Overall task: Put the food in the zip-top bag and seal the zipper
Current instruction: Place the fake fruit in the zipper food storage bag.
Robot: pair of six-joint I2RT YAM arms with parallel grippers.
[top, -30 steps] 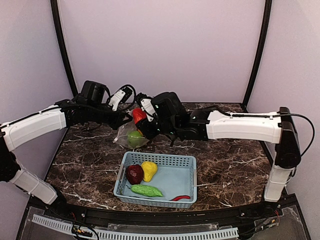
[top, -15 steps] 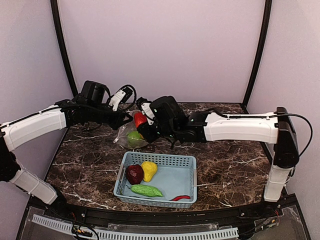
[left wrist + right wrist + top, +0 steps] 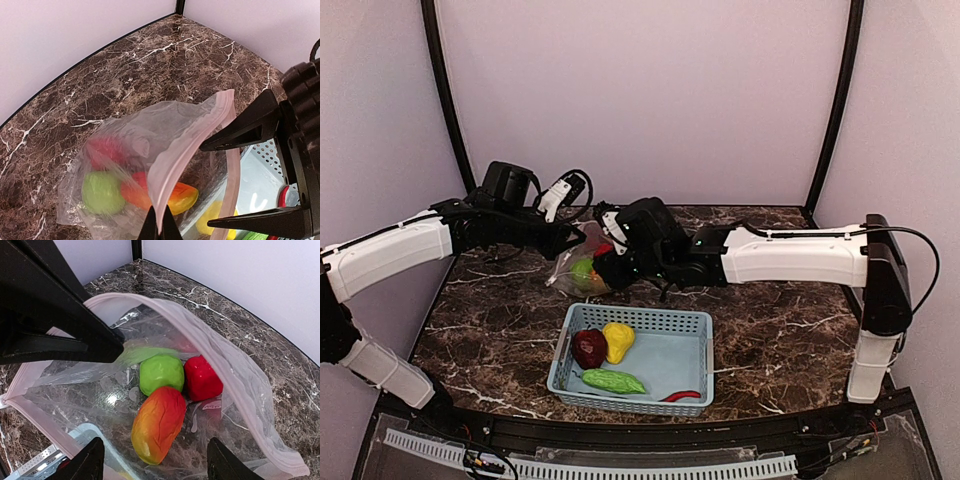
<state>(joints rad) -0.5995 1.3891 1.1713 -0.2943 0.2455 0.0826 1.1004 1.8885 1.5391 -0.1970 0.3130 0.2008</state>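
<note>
Inside the zip-top bag (image 3: 240, 375) lie three peppers (image 3: 161, 372); left jaws pinch its zipper (image 3: 187, 140), right jaws gape.

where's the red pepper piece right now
In the right wrist view the red pepper piece lies inside the zip-top bag, towards the right, right beside the lime-green piece and just behind the orange piece.

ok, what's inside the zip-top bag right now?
Three pieces show inside the zip-top bag: a lime-green pepper, a red pepper and an orange pepper. The part of the bag behind the left end effector is covered, so anything there can't be seen.
</note>
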